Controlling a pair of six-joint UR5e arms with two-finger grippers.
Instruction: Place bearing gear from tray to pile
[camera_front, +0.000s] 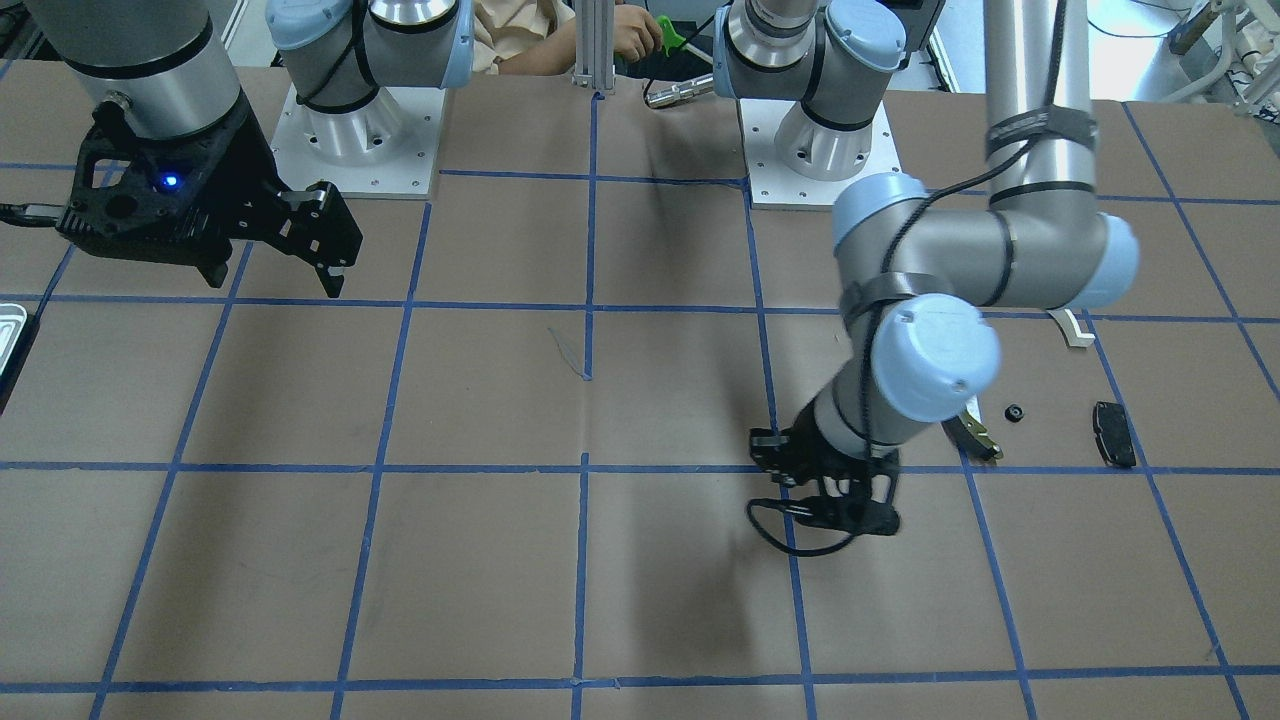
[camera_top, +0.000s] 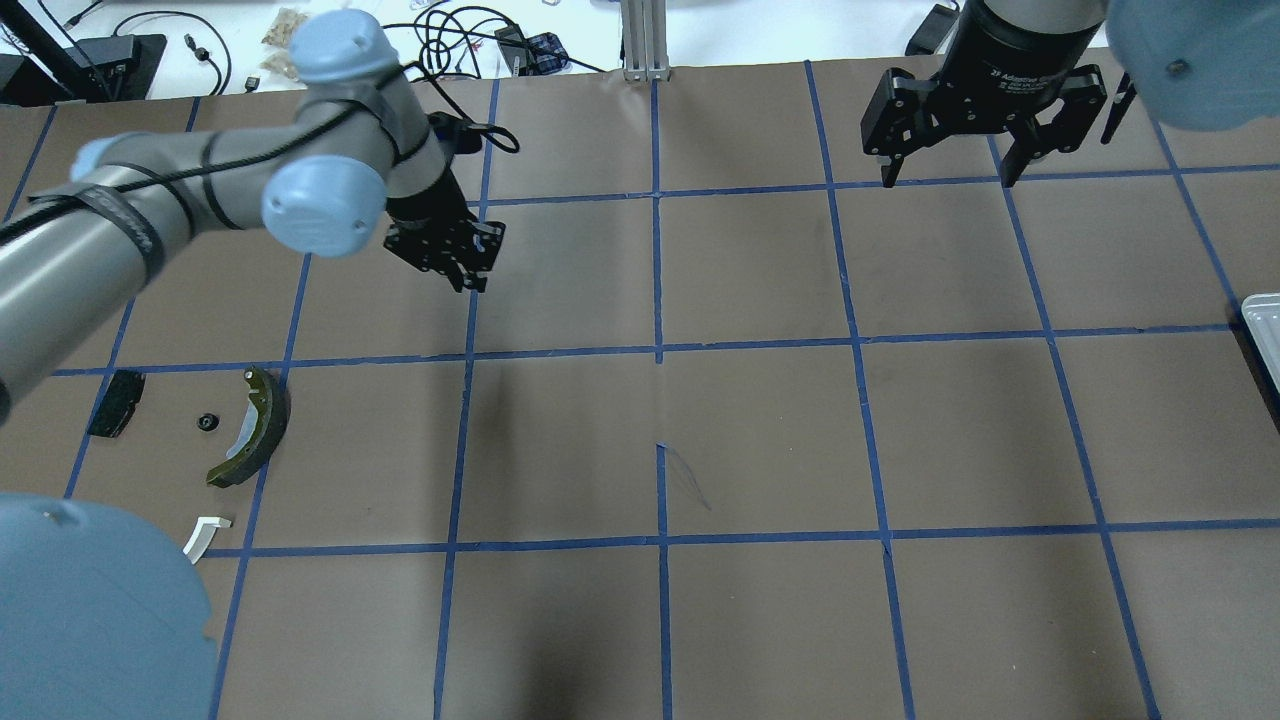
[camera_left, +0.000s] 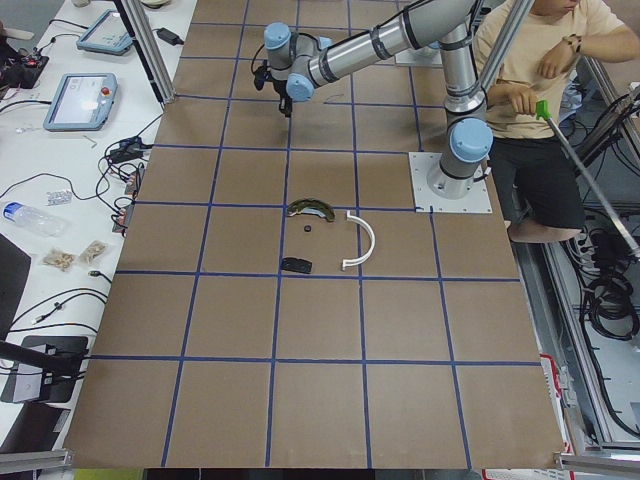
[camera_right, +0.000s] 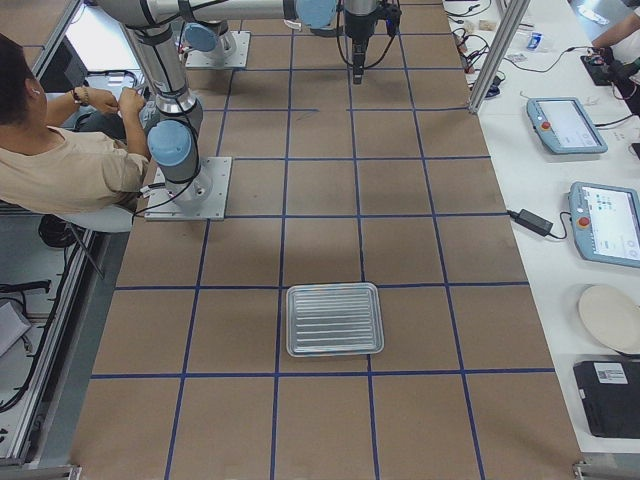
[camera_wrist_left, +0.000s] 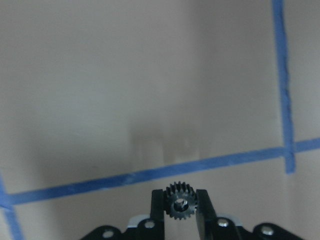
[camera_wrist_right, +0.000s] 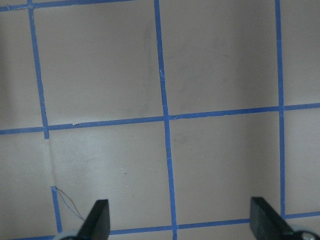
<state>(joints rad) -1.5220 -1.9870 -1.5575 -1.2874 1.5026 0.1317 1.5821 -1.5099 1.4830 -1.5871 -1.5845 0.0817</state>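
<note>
Holding the bearing gear (camera_wrist_left: 181, 202) pinched in the left gripper (camera_top: 468, 272) over the table (camera_top: 760, 430), off the tray (camera_right: 334, 319) and seemingly halfway, pile (camera_top: 250, 430) lying at eight o'clock overhead, drop yet to come, right gripper (camera_top: 947, 170) hanging wide apart and empty at two o'clock.

Brown table (camera_top: 760, 430) w/ blue tape grid (camera_top: 657, 280); white side bench (camera_right: 530, 160) w/ tablets (camera_right: 566, 124).

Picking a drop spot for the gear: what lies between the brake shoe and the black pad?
A small black round part lies between the shoe and the pad, touching neither; the overhead view shows it.
</note>
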